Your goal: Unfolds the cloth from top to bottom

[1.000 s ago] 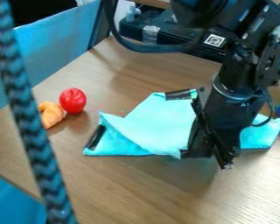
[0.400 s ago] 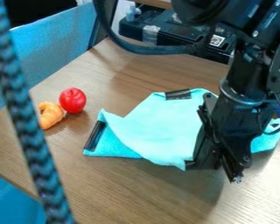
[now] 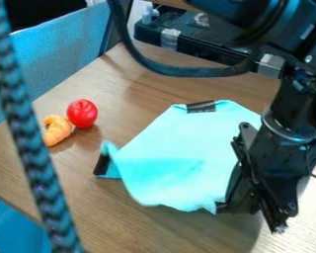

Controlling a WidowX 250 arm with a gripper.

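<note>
Your pincer [image 3: 224,206] is at the lower right of the view, closed on the near edge of the turquoise cloth [image 3: 187,143], which lies on the wooden counter [image 3: 134,222] just beside it. The cloth's left corner is folded, with a black strip [image 3: 102,164] there (another sits at its far edge). Farther left, a red toy fruit [image 3: 82,113] sits beside an orange, curved piece [image 3: 57,130].

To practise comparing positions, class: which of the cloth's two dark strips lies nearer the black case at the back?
The strip on the cloth's far edge; the other strip is at its left corner, farther from the case.
</note>
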